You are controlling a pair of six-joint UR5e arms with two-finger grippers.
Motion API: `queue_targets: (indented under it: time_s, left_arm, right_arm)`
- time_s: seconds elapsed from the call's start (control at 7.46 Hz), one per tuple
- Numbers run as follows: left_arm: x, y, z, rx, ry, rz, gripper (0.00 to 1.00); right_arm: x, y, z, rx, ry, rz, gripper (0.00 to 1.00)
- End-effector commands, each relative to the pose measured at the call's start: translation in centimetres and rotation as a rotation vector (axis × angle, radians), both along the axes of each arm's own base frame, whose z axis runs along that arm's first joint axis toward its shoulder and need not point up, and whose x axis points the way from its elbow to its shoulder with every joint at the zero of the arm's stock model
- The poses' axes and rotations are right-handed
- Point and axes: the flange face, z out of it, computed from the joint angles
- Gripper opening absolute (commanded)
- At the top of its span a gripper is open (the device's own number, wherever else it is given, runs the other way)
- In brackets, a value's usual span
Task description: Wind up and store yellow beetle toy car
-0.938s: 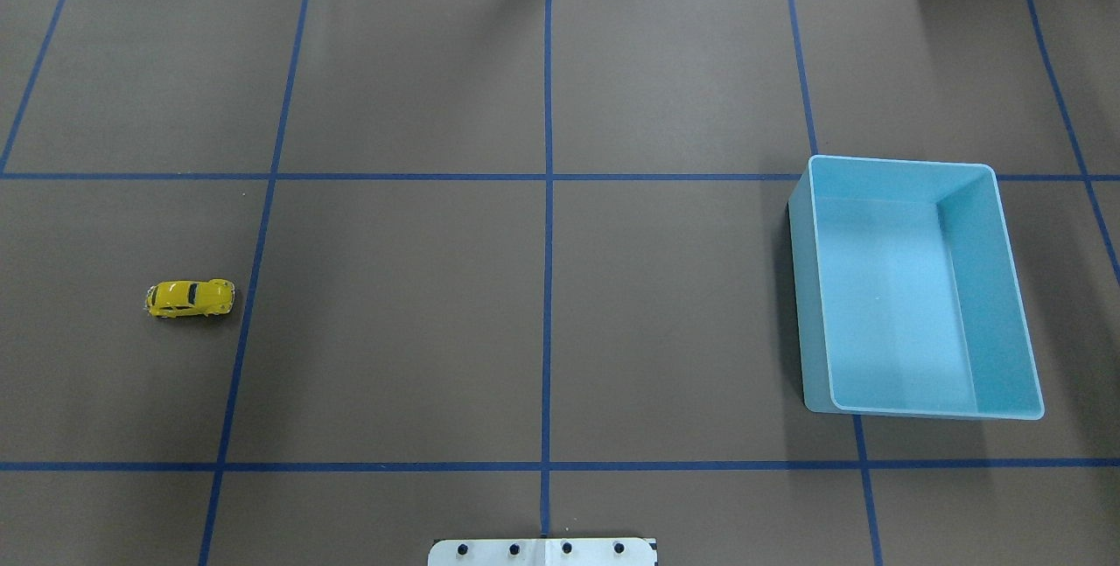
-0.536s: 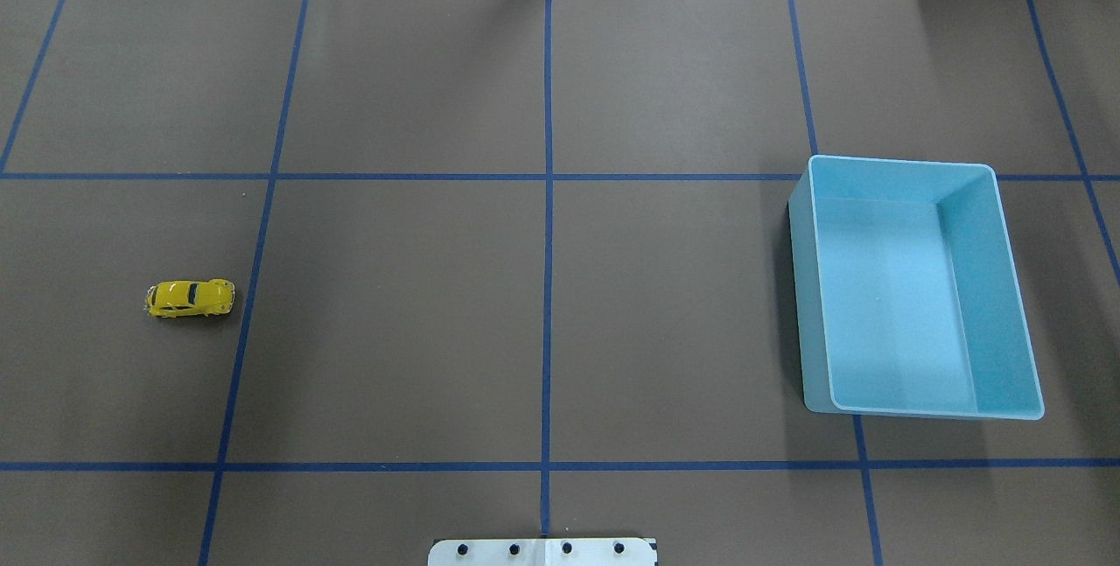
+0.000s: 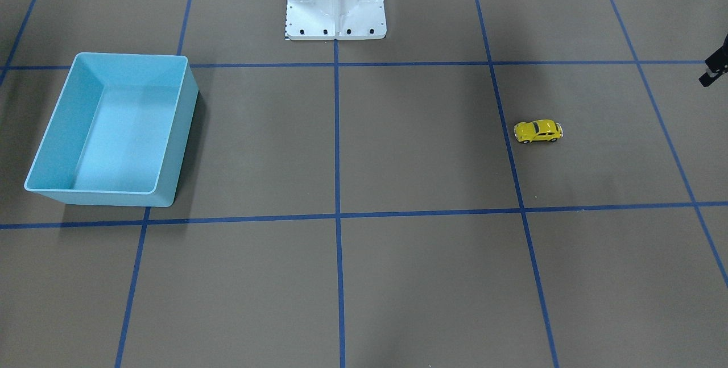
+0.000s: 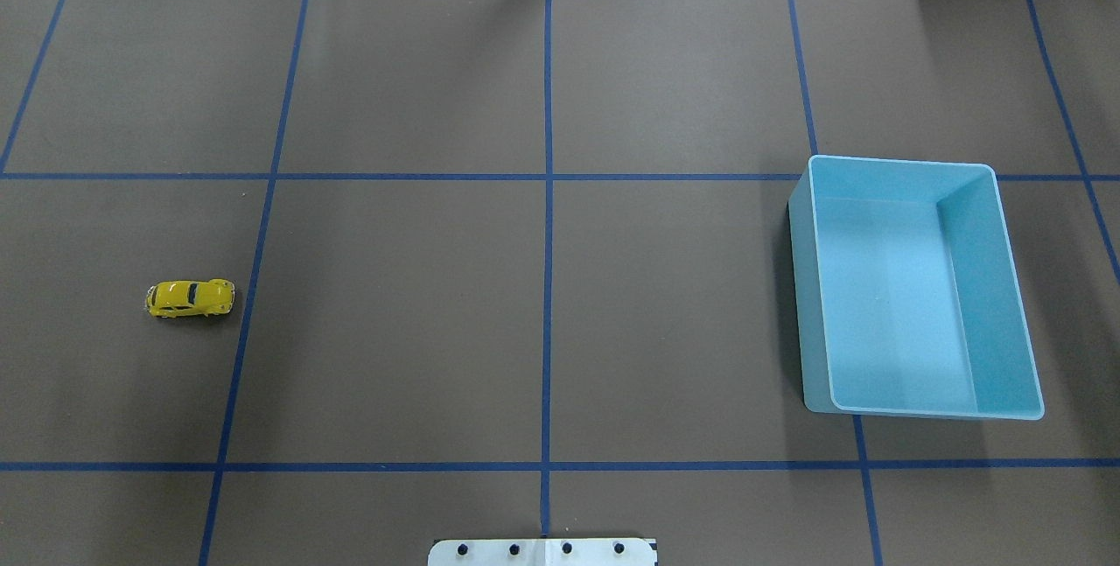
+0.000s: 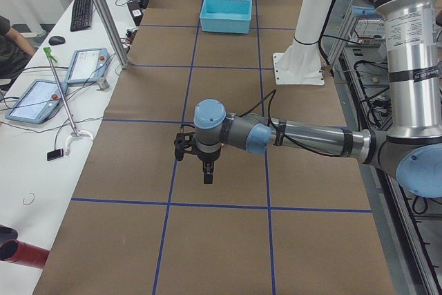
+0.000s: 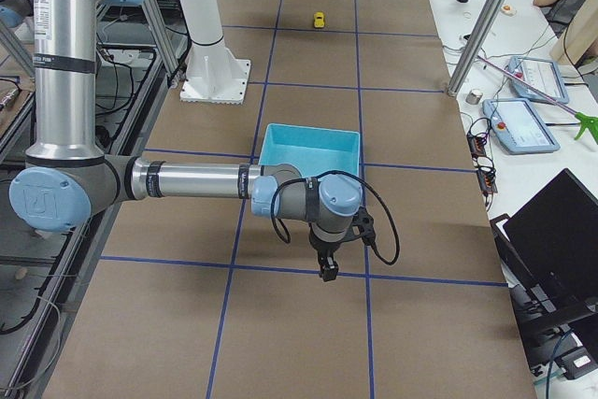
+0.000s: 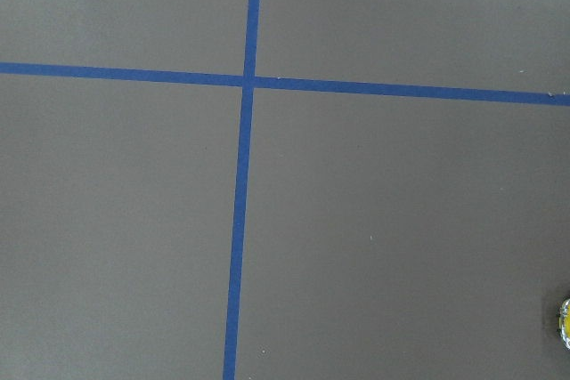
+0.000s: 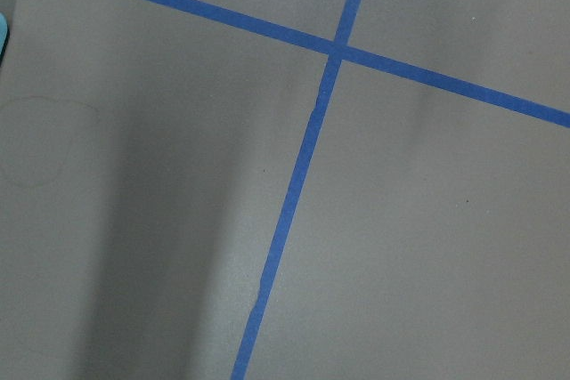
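**Grippers aloft, car alone on the table**

The left gripper (image 5: 205, 169) hangs above the brown table (image 4: 394, 356) and touches nothing. Whether its jaws are parted cannot be told. The yellow beetle toy car (image 4: 190, 298) stands on its wheels on the table's left part, just left of a blue tape line (image 4: 249, 286). The light blue bin (image 4: 810, 303) sits well apart on the right. The right gripper (image 6: 326, 270) hovers near the bin, its opening equally unclear. Car and bin lie exactly where they lay a moment ago.

The left arm (image 5: 311, 139) stretches level over the surface (image 5: 221, 240), left gripper (image 5: 207, 175) pointing straight down, seemingly clear of it. The right arm (image 6: 187, 179) and right gripper (image 6: 327, 273) pose alike. Jaws too small to judge.
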Motion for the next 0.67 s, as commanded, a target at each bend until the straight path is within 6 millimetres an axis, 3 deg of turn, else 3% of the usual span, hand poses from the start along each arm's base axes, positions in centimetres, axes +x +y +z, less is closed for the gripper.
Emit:
queue_targets:
  time_s: [0.0,0.13,0.27,0.54]
  left_arm:
    - [0.5,-1.5,-2.0,0.048,0.029,0.010,1.00]
    - [1.2,-3.2,-4.4,0.097,0.037,0.019,1.00]
    - [2.4,-3.6,-5.9,0.133,0.045,0.047,1.00]
    - [6.4,-4.5,-9.5,0.242,0.050,0.155,1.00]
  right_arm:
    - [0.0,0.0,0.0,0.000,0.000,0.000,1.00]
    - [0.0,-0.1,-0.1,0.003,0.000,0.000,1.00]
    - [0.0,0.0,0.0,0.000,0.000,0.000,1.00]
    - [0.0,0.0,0.0,0.000,0.000,0.000,1.00]
